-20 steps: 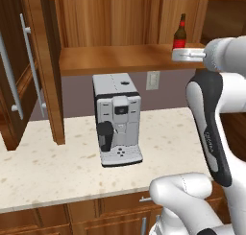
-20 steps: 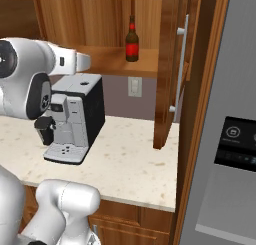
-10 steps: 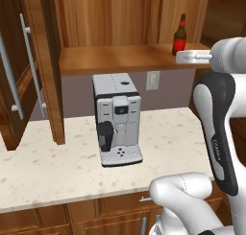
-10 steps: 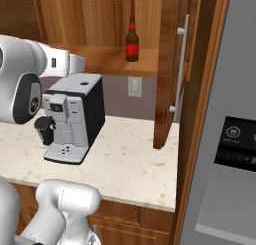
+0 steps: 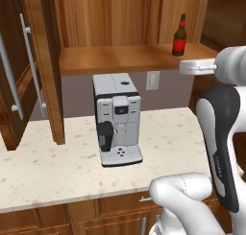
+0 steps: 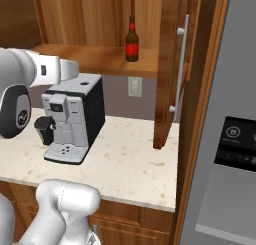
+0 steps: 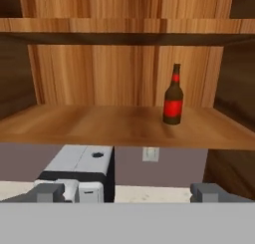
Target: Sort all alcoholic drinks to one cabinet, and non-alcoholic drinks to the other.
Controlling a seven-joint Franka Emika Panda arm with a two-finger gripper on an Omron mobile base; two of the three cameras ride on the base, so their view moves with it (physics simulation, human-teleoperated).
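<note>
One alcoholic drink, a dark brown bottle (image 5: 179,35) with a slim neck and a red label, stands upright at the right end of the open cabinet's lower shelf (image 5: 120,59). The same bottle (image 6: 131,40) (image 7: 173,96) appears in the right base and hand views. My gripper (image 7: 128,193) is open and empty. It hangs in front of the shelf at about shelf height, well short of the bottle and pointing at it. Its fingertips (image 7: 50,192) stand wide apart.
A white and black coffee machine (image 5: 116,118) sits on the speckled counter (image 5: 57,167) under the shelf. Open cabinet doors hang at the left (image 5: 29,71) and right (image 6: 172,69). A grey appliance with a dark panel (image 6: 235,144) stands far right.
The hand has drawn back a little from the shelf and dropped slightly. The bottle has not moved, and the jaws remain open.
</note>
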